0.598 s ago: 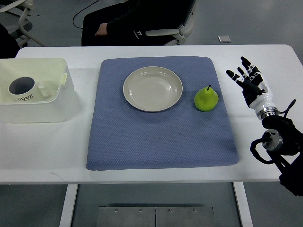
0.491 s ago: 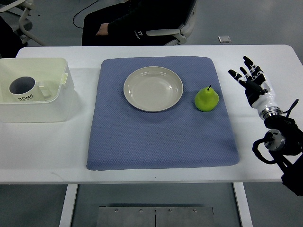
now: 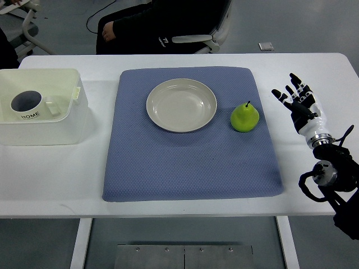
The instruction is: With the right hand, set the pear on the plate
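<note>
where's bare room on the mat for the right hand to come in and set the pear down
The plate is bare. The mat's whole near half, below plate and pear, is free, as is the white strip between the pear and the open right hand. The bin with its mug crowds the far left.

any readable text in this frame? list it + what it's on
"HOME": on the white mug in the bin, left of the mat.
White print on the person's dark clothing at the top edge: too small to read.
Nothing else: no text on the plate, pear or right hand.
</note>
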Controlling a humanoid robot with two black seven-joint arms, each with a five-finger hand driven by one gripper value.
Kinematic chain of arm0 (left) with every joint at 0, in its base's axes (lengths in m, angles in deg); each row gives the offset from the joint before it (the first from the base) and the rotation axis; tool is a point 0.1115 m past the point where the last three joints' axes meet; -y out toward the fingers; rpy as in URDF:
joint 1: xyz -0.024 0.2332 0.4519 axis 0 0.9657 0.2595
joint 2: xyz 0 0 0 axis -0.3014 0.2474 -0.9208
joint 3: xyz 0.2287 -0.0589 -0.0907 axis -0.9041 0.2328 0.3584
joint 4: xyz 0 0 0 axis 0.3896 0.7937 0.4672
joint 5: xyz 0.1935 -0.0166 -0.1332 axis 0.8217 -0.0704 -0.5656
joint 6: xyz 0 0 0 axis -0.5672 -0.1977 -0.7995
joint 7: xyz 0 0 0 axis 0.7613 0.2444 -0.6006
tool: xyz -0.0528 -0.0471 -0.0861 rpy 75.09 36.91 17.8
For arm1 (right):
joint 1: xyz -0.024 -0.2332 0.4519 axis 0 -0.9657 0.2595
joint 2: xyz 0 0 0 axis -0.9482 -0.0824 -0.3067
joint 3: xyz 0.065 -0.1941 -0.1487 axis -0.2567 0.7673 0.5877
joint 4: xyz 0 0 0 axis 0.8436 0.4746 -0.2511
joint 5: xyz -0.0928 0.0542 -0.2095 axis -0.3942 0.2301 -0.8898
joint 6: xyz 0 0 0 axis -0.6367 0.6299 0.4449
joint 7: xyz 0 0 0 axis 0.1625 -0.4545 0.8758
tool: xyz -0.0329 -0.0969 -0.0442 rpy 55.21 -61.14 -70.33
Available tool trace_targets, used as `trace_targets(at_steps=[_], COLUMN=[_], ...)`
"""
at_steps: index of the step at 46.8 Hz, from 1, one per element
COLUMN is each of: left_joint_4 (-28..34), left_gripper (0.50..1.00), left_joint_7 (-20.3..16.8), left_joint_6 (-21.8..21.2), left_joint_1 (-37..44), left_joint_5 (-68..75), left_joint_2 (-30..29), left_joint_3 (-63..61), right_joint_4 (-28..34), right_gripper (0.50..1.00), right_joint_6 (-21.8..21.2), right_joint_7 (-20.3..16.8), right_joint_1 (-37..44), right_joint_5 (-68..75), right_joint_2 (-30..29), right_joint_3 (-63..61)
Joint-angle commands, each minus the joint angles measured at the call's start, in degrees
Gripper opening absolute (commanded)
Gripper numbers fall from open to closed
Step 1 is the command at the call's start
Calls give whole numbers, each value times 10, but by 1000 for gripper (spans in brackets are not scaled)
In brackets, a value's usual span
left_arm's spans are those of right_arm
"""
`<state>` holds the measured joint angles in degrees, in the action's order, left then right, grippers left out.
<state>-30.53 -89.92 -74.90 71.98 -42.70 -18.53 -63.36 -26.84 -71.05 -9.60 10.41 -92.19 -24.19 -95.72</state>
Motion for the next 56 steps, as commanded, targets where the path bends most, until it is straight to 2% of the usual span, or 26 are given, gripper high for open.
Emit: trace_targets(at_steps=[1,56], left_joint_4=[0,0], left_gripper=[1000,1000], left_joint_7=[0,0], left_joint_6=[0,0], left_joint_1=[0,0], left_joint_5=[0,0], left_joint_2=[0,0], left_joint_3=[0,0], right_joint_4=[-1,-12], right_gripper=[1000,1000], right_joint_6=[0,1], right_joint_7=[0,21], right_joint_1=[0,10], right_joint_5=[0,0], right_joint_2=[0,-3], right_joint_3=[0,1])
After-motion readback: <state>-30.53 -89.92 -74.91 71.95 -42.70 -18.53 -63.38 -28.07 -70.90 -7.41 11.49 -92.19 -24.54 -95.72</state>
